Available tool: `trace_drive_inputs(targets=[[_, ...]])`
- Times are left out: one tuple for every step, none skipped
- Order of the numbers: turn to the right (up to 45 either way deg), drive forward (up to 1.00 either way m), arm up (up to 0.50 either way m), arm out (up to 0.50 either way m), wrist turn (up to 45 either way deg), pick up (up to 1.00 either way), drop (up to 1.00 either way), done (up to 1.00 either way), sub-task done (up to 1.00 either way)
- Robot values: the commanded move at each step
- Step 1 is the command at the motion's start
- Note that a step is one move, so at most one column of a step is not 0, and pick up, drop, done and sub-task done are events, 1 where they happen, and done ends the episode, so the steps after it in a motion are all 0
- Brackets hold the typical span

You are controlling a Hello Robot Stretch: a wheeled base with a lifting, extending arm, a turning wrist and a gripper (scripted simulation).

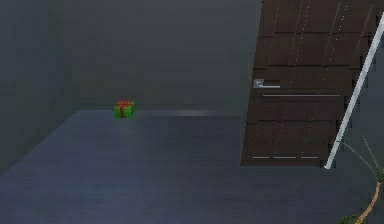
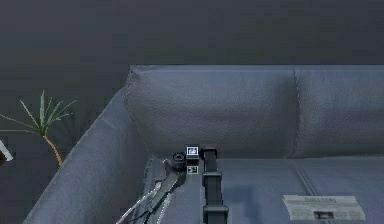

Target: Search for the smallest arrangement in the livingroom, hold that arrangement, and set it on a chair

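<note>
Though it cannot be told whether the pincer [image 2: 155,195] holds anything, the spiky plant [image 2: 42,118] beside the sofa [image 2: 220,110] is judged the likely arrangement, not yet grasped nor set on a chair.

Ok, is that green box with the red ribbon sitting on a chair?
No, the green box stands directly on the bare floor, with no seat under it.

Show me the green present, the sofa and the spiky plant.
green present [image 1: 124,110]: forward view, middle of the box.
sofa [image 2: 215,110]: arm side view, its backrest.
spiky plant [image 2: 43,119]: arm side view, its leaves.
</note>
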Motion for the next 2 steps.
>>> trace_drive_inputs(targets=[[0.0, 0.0, 0.0, 0.0, 45.0, 0.0, 0.0, 0.0, 0.0], [0.0, 0.0, 0.0, 0.0, 45.0, 0.0, 0.0, 0.0, 0.0]])
